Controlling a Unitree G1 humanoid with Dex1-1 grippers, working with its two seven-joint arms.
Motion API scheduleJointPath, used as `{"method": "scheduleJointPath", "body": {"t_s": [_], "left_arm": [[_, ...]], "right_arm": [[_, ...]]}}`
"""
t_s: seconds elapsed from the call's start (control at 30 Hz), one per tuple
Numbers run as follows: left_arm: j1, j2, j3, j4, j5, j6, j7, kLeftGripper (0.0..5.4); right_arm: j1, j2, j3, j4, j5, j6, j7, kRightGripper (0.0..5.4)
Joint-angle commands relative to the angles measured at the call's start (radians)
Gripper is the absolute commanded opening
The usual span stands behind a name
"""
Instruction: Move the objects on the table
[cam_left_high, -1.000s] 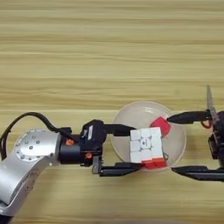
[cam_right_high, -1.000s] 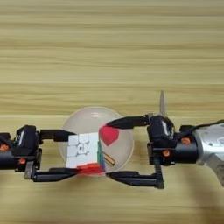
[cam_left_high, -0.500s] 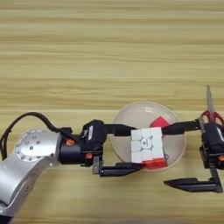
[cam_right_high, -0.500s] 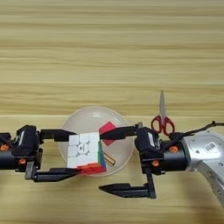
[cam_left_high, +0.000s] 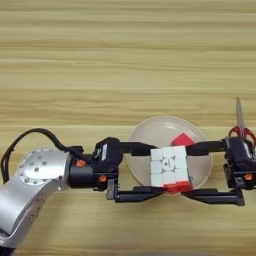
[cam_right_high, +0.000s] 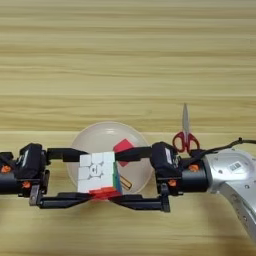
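A puzzle cube with a white face up and a red lower edge hangs over the pale bowl. My left gripper reaches in from the left and is shut on the cube, one finger along its far edge and one along its near edge. From the right, my right gripper has its two fingers pressed on the same two edges. Red-handled scissors lie on the table just right of the bowl, blades pointing away from me.
A small red piece lies in the bowl beyond the cube. A thin orange and green thing lies in it by the cube's right side. My right arm's silver body is close to the scissors' handles.
My right gripper, which had dropped back toward me with fingers spread wide, has come forward again and narrowed its fingers onto the cube. The left gripper and cube have stayed put.
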Motion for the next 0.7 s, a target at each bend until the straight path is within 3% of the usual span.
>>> {"method": "scheduleJointPath", "body": {"t_s": [0.03, 0.57, 0.7], "left_arm": [[-0.005, 0.000, -0.002, -0.012, -0.004, -0.011, 0.010, 3.26], [-0.003, -0.011, 0.006, -0.011, -0.006, -0.020, 0.031, 3.26], [-0.004, -0.016, 0.007, -0.013, -0.012, -0.019, 0.039, 3.81]], "right_arm": [[-0.021, 0.000, 0.003, -0.009, -0.004, -0.009, 0.000, 3.36], [-0.020, 0.002, 0.004, -0.015, -0.001, -0.011, -0.005, 3.34], [-0.019, 0.003, 0.004, -0.016, 0.000, -0.011, -0.007, 3.31]]}}
